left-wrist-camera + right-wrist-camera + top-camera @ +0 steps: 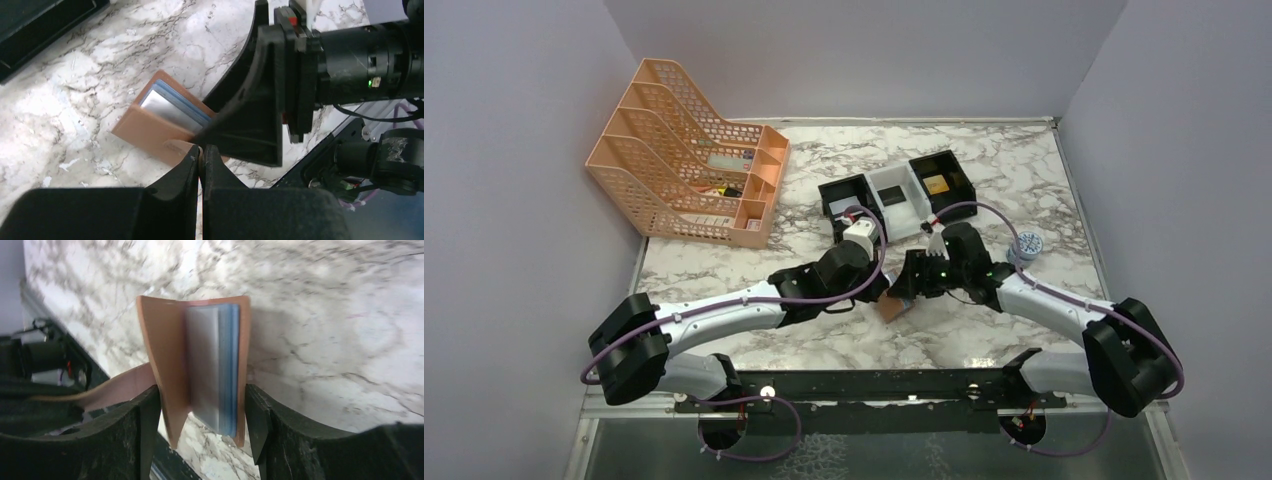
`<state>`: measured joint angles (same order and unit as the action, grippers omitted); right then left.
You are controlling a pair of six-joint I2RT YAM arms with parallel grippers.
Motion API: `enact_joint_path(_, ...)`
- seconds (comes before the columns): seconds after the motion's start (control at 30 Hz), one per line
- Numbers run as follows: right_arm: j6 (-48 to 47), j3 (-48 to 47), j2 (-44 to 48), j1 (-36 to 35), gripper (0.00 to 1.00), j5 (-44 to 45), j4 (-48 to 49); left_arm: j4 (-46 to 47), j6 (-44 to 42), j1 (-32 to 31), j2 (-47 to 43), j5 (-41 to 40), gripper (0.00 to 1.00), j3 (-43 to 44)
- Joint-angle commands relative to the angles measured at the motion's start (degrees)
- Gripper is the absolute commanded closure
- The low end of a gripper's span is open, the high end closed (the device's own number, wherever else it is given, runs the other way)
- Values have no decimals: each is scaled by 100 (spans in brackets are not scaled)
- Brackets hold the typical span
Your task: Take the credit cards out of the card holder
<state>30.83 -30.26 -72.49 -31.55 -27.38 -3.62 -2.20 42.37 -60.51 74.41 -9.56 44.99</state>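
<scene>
Marble tabletop [824,340], near front edge: card holder [165,350] part-open, credit cards [212,365] still inside. Left gripper [201,157] pinched shut, apparently on side tab [115,385]. Right gripper [202,395] open, straddling card holder, gripping nothing. Step in hand: reaching for cards. Next move: close on silver-grey card alone, pull clear.

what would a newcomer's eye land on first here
Both arms meet over a small tan wallet at the near middle of the marble table. The left gripper is pinched shut on its edge, while the right gripper straddles it, open, with cards showing inside. At the back left stands a big orange file rack.
</scene>
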Motion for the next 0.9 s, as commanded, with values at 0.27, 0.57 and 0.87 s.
enact_joint_path(0.27, 361, -128, 746, -9, 39, 1515, -636, 51, 414, -5, -405, -584, 100, -811)
enact_joint_path(0.57, 267, 301, 639, -5, 39, -633, 730, -1093, 951, 4, -1270, -1352, 100, -1492)
enact_joint_path(0.87, 130, 130, -41, -37, 63, -1388, 921, -943, 1148, 48, -1496, -1380, 100, -1768)
